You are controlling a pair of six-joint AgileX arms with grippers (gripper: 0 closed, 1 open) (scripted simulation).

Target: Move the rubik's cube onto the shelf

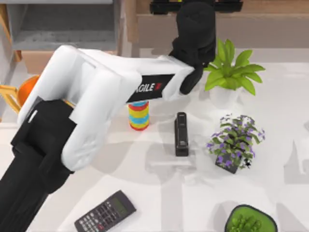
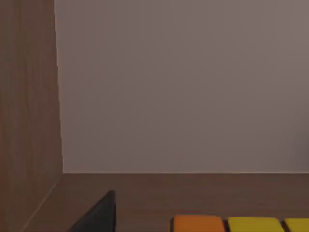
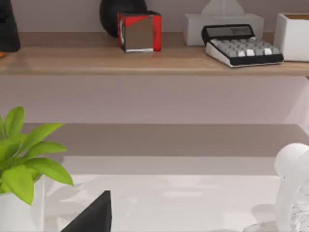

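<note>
My left arm (image 1: 96,101) reaches across the table, its black wrist (image 1: 195,29) at the front edge of the shelf (image 1: 275,7). In the left wrist view the rubik's cube (image 2: 241,225) shows as orange and yellow tiles low over the shelf's wooden board (image 2: 193,191), near a grey back wall. One dark finger (image 2: 99,217) of my left gripper stands apart from the cube with a gap between them, so the gripper is open. Whether the cube rests on the board I cannot tell. A dark finger (image 3: 91,217) of my parked right gripper, open, faces the shelf (image 3: 145,60).
On the table stand a ring stack (image 1: 139,116), a black stapler (image 1: 181,134), a green plant (image 1: 231,72), a purple-flowered plant (image 1: 235,141) and a calculator (image 1: 105,212). A red box (image 3: 139,31) and a second calculator (image 3: 241,46) sit on the shelf. A grey-lined compartment (image 1: 63,24) is at the back left.
</note>
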